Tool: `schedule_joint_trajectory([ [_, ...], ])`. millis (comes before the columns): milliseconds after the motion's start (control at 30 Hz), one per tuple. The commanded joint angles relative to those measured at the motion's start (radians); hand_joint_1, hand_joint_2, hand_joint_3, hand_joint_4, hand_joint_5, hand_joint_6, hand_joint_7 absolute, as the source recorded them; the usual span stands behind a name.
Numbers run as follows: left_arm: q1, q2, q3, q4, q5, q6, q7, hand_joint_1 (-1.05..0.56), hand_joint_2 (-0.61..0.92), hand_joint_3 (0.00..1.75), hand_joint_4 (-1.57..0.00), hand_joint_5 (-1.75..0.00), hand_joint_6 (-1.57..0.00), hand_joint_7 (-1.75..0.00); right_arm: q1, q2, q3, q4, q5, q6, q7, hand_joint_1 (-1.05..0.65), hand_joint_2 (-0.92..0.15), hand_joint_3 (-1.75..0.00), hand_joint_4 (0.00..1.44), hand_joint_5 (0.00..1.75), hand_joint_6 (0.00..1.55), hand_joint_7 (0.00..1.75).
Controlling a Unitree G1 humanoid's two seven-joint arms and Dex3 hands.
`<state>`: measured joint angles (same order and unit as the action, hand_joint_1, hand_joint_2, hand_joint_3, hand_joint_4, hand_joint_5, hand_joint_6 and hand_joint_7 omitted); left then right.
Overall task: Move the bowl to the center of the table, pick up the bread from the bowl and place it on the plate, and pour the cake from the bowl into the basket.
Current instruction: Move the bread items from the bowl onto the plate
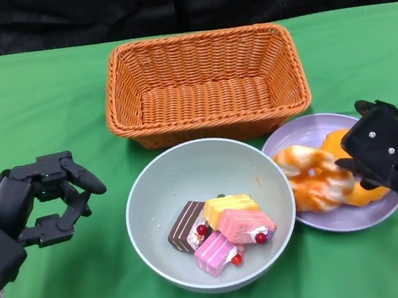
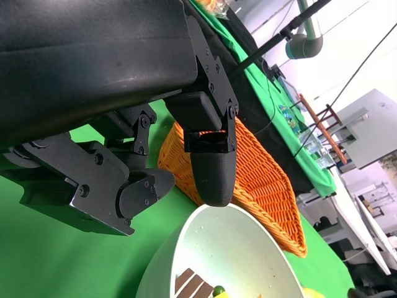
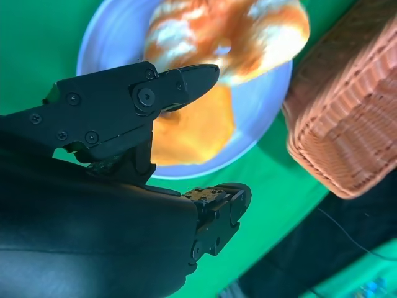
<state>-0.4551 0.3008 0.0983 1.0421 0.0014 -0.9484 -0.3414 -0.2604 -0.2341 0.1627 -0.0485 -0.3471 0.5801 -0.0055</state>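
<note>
- I read the first step as done: the bowl (image 1: 210,213) sits mid-surface, directly in front of the basket (image 1: 205,84), its far rim just short of the basket's near wall.
- The second step looks finished or nearly so. The bread (image 1: 317,176) lies on the plate (image 1: 306,133), which sits just to the right of the bowl, almost touching its rim. No bread shows in the bowl.
- My right hand (image 1: 390,152) is over the plate's right side, against the bread. In the right wrist view its fingers (image 3: 180,84) are spread with the bread beyond them, not clamped; I judge it has let go, though contact on the hidden side I cannot rule out.
- My left hand (image 1: 42,201) is left of the bowl, clear of it, fingers curled partway with a gap between them, holding nothing.
- Still to do: the pour. The cake (image 1: 222,231) is all in the bowl, toward its near side, and the basket holds nothing that I can see.
- The cake is several small slices: one brown with pale stripes, one yellow, two pink, with little red balls among them. They lie loose and overlapping, so I expect them to slide out together once the bowl tips.
- The bowl itself is pale grey-green, smooth and deep, upright on the green surface (image 1: 41,103).
</note>
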Motion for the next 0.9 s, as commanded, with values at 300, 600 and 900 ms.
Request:
schedule_joint_trajectory([
  [300,0.005,0.023,0.006,-0.009,-0.015,0.006,-0.014,0.1,0.65,0.87,-0.84,-1.31,-0.88,-1.0,-0.011,0.064,0.044,0.111,-0.142,-0.114,-0.212,-0.43,-0.92,-0.04,0.84,0.91,0.41,0.04],
  [600,0.014,0.023,0.006,-0.02,-0.01,0.005,-0.005,0.09,0.65,0.89,-0.86,-1.31,-0.88,-1.02,-0.035,0.096,0.044,0.191,-0.174,-0.2,-0.273,-0.42,-0.92,-0.05,0.62,0.85,0.44,0.02],
  [900,0.018,0.019,0.009,-0.031,-0.018,0.005,-0.011,0.08,0.61,0.94,-0.85,-1.36,-0.87,-1.03,0.065,0.111,-0.037,0.089,-0.061,-0.391,-0.266,-0.32,-0.92,-0.04,0.68,0.9,0.76,0.14],
])
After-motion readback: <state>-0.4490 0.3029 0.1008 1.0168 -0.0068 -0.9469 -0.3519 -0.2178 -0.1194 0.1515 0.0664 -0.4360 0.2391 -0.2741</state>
